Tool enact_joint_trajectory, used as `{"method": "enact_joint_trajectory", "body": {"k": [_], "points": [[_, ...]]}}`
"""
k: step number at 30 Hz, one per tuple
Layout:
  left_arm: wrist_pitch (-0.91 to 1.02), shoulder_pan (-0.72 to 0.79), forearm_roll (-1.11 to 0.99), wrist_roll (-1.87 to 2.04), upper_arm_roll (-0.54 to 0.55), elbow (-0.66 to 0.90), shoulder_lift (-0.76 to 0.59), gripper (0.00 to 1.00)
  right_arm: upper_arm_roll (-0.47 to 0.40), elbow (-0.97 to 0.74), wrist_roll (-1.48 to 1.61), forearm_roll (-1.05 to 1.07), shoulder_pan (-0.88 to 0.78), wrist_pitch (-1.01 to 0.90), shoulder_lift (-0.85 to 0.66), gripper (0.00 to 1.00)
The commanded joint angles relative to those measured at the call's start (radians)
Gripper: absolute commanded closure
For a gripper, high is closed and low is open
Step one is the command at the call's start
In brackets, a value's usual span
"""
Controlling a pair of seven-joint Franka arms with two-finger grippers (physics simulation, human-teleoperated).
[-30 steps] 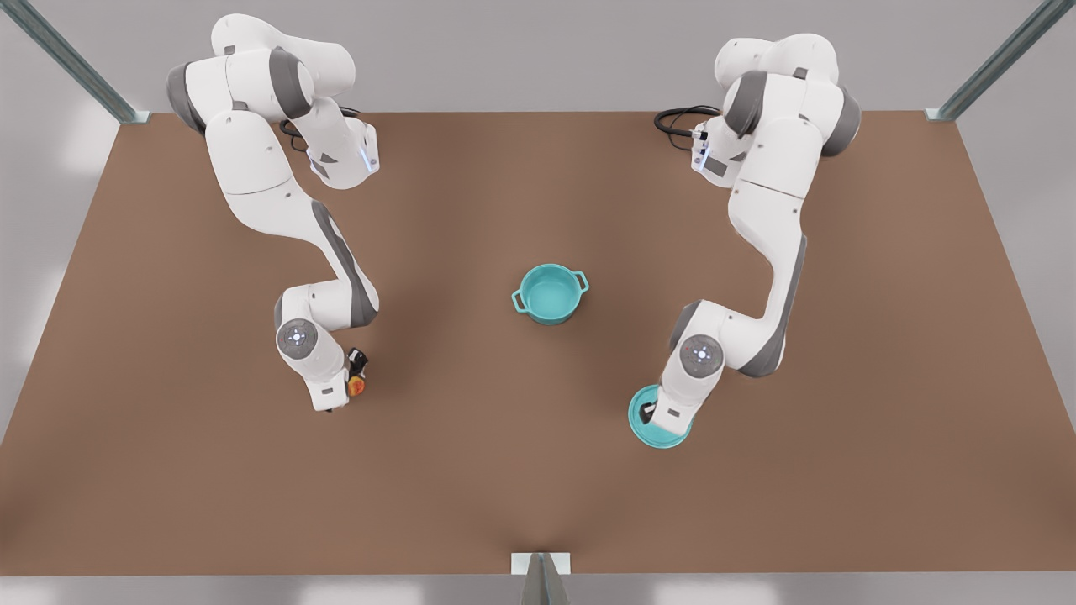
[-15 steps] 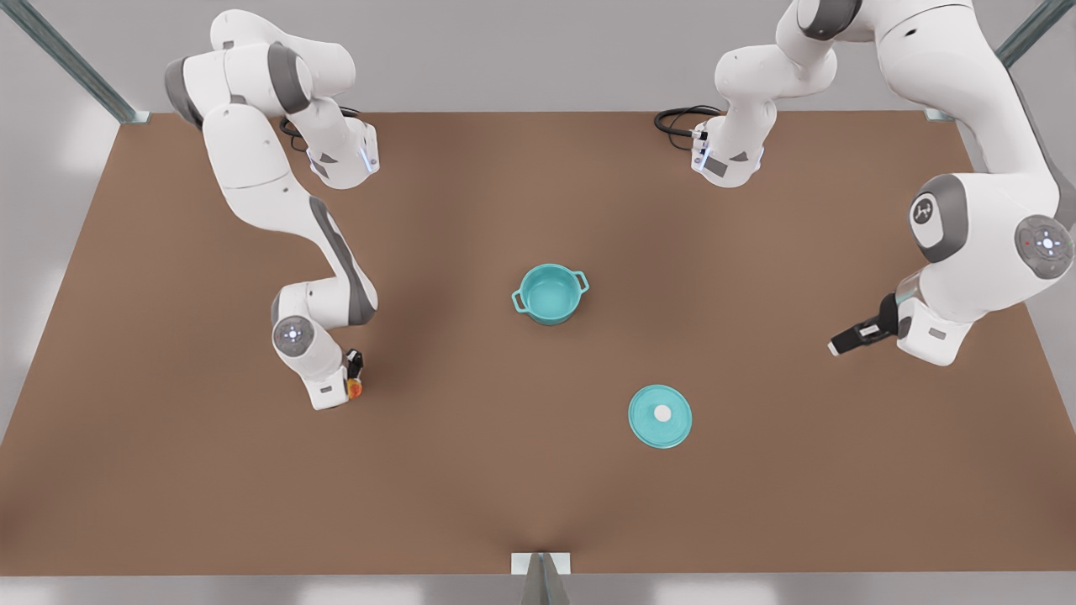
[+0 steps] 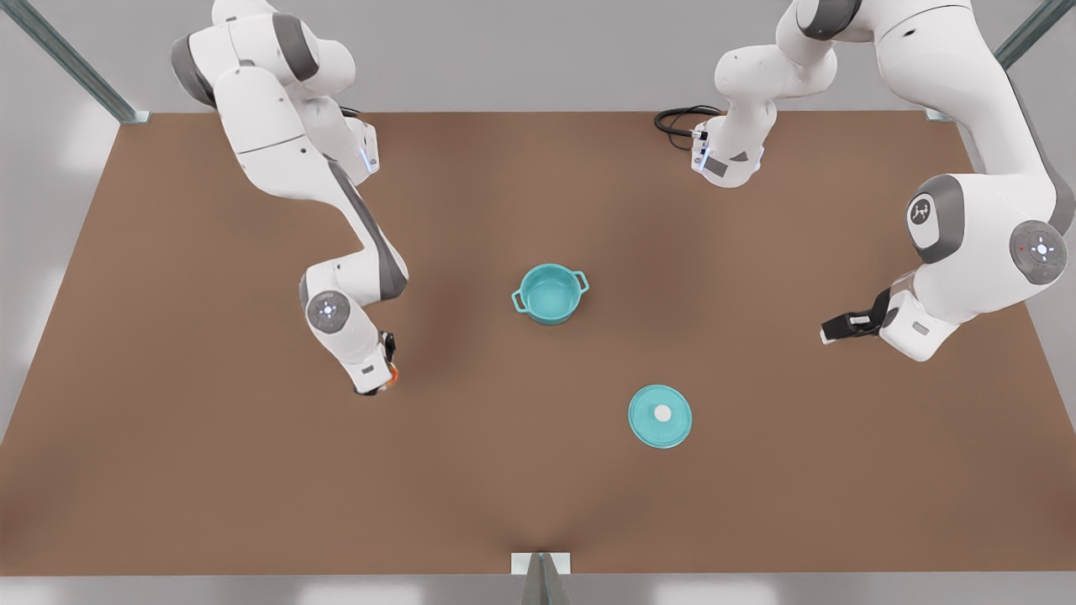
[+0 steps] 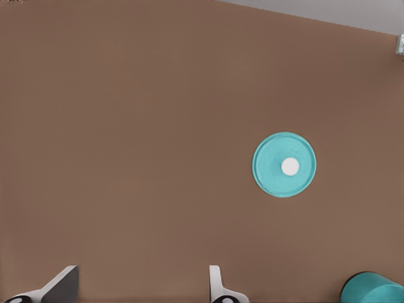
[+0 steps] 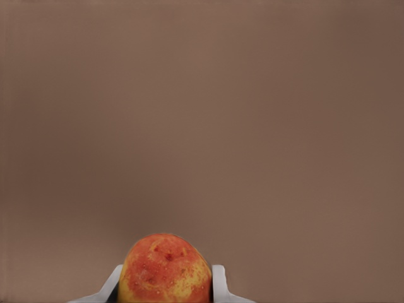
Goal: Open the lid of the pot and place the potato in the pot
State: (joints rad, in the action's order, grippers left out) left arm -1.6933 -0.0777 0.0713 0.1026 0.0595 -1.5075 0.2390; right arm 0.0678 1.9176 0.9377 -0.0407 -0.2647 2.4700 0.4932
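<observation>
The teal pot (image 3: 551, 294) stands open mid-table; its edge also shows in the left wrist view (image 4: 372, 289). Flat on the table nearer the front edge lies the teal pot lid (image 3: 660, 416) (image 4: 284, 165), white knob up. On the front view's left, my right gripper (image 3: 388, 370) is shut on the yellow and orange-red potato (image 3: 392, 375) (image 5: 165, 268), raised over bare table well left of the pot. My left gripper (image 3: 836, 329) (image 4: 142, 291) hovers open near the front view's right edge, away from the lid, holding nothing.
The brown table (image 3: 504, 487) carries only the pot and lid. Both arm bases (image 3: 723, 160) stand at the far edge, with a black cable (image 3: 677, 122) beside one. Metal frame posts (image 3: 542, 580) mark the corners and the front edge.
My left gripper let go of the lid, leaving it on the table, and swung away to the front view's right. My right gripper rose and carried the potato a little toward the pot.
</observation>
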Motion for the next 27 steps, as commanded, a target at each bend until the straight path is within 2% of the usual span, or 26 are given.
{"method": "enact_joint_trajectory", "body": {"k": [1,5,10,16,27], "points": [[0.004,0.0,-0.001,-0.152,0.0,0.001,-0.001,0.0,0.024,-0.002,-0.036,-0.014,-0.001,-0.02,-0.002,0.67],[0.004,-0.001,-0.001,-0.153,-0.001,0.001,-0.001,0.0,0.115,-0.005,-0.04,-0.014,-0.002,-0.02,-0.002,0.67],[0.004,-0.001,-0.001,-0.152,0.0,0.0,-0.001,0.0,0.144,-0.011,-0.083,-0.013,-0.08,-0.02,-0.002,0.67],[0.004,0.001,0.001,-0.152,0.0,-0.003,0.0,0.0,0.242,-0.029,-0.146,0.01,-0.094,-0.085,-0.042,0.66],[0.003,0.016,0.001,-0.153,0.002,0.003,0.008,0.0,0.267,-0.066,-0.474,0.058,-0.254,-0.085,-0.038,0.67]]}}
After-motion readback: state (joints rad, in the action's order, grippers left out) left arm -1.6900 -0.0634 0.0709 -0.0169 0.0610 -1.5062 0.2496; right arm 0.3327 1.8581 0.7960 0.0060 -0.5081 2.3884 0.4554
